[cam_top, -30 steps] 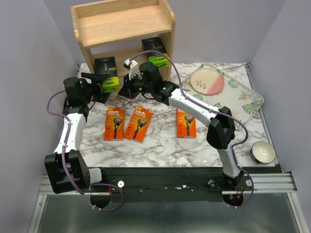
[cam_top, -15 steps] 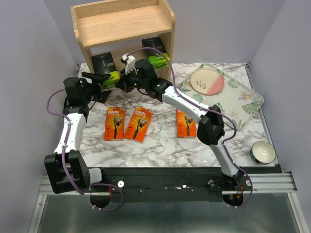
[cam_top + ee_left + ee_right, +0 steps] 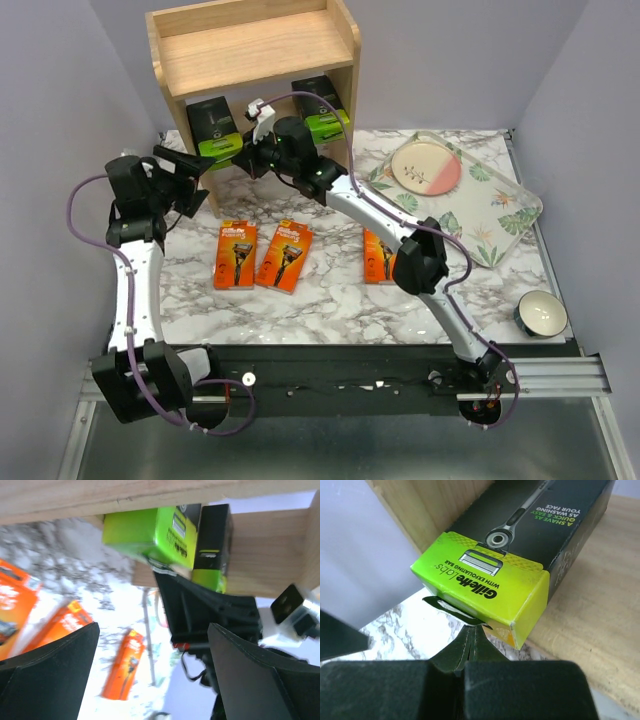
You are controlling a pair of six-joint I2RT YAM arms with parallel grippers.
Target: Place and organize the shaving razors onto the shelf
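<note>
Moved into the lower tier of the shelf [image 3: 250,55], the dark razor pack [image 3: 212,126] is pushed by the shut right gripper [image 3: 240,156], while the left gripper [image 3: 199,172] is held spread beside the shelf.

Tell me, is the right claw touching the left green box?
Touching. Right wrist view shows the right claw pressing against the left green box at its tab.

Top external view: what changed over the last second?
The right gripper, shut and pressing on the dark grey pack with the lime-green end, pushed it farther into the lower tier of the light wooden shelf. The open left gripper drew back leftward. The three orange packs stayed put.
</note>
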